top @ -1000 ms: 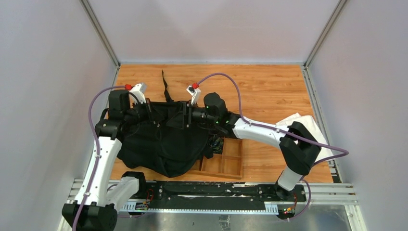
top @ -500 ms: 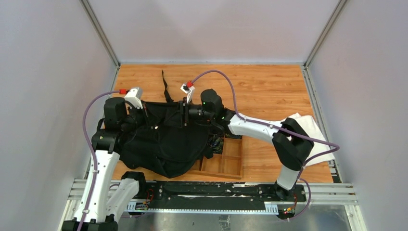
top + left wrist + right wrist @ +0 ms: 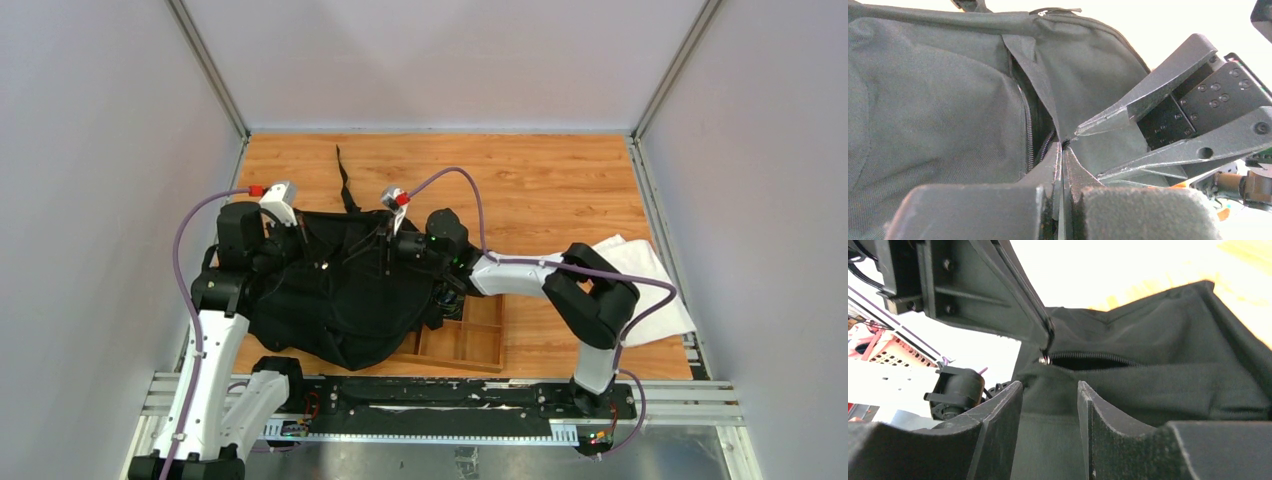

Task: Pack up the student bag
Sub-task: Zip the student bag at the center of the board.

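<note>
Zip-opening stage, by the look of it: nothing can be packed until the student bag (image 3: 340, 300) is opened up properly. It's slumped on the left half of the table (image 3: 560, 175), with its near right corner draped over a wooden tray (image 3: 470, 340).

The left gripper (image 3: 1063, 150) is pinched together on the bag's fabric right at the end of the zip (image 3: 1088, 360), which only gapes a little. The right gripper (image 3: 1049, 386) is held just beside it with fingers apart. Black fabric sits under the gap, and nothing is gripped as far as can be told.

Next move, probably: the opposite lip or the zip pull gets caught by the right fingers and the mouth is drawn wider against the left pinch. Fine aim is needed, since both sets of tips are crowded at one spot.

Room-wise, bare wood is seen on the far and right sides. A loose strap (image 3: 343, 180) trails toward the far edge and a white cloth (image 3: 650, 270) lies at the right edge. The left wall is close to the left arm, so pulling that way looks limited.
</note>
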Available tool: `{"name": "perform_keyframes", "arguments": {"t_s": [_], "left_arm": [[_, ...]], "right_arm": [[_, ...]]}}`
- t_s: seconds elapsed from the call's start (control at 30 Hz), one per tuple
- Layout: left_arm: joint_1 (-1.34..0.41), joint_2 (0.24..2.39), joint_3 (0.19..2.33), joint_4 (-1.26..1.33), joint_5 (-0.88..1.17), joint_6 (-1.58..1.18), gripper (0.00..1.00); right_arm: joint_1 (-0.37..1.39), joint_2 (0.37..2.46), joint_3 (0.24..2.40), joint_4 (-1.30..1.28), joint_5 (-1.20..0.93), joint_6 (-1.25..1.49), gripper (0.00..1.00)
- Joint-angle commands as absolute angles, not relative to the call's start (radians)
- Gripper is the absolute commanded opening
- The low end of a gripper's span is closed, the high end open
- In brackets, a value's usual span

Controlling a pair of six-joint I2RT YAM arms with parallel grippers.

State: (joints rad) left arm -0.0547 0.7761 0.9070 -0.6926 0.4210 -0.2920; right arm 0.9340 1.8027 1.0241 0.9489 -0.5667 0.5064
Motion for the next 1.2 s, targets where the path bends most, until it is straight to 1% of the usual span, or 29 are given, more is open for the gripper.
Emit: {"name": "perform_keyframes", "arguments": {"t_s": [0.0, 0.47, 0.77, 0.8, 0.9, 1.03, 1.1, 1.17], "left_arm": [[-0.064, 0.786, 0.928, -0.691, 0.447, -0.294, 0.0], [-0.062, 0.81, 0.929, -0.698, 0.455, -0.31, 0.0], [-0.063, 0.81, 0.923, -0.698, 0.454, -0.311, 0.0], [-0.062, 0.81, 0.923, -0.699, 0.454, -0.311, 0.0], [-0.063, 0.808, 0.926, -0.701, 0.452, -0.31, 0.0], [-0.062, 0.805, 0.927, -0.704, 0.446, -0.31, 0.0], [-0.062, 0.803, 0.928, -0.706, 0.447, -0.31, 0.0], [-0.062, 0.8, 0.928, -0.71, 0.45, -0.307, 0.0]], "right_arm": [[0.96, 1.836, 1.097, 1.039, -0.534, 0.445, 0.5], [0.983, 1.951, 1.173, 1.086, -0.57, 0.489, 0.5], [0.992, 1.992, 1.214, 1.131, -0.576, 0.544, 0.47], [0.993, 1.996, 1.22, 1.131, -0.578, 0.549, 0.45], [0.992, 2.007, 1.226, 1.135, -0.574, 0.562, 0.35], [0.992, 2.005, 1.213, 1.14, -0.561, 0.567, 0.18], [0.992, 2.006, 1.212, 1.138, -0.56, 0.569, 0.07], [0.992, 2.008, 1.214, 1.134, -0.56, 0.574, 0.0]]}}
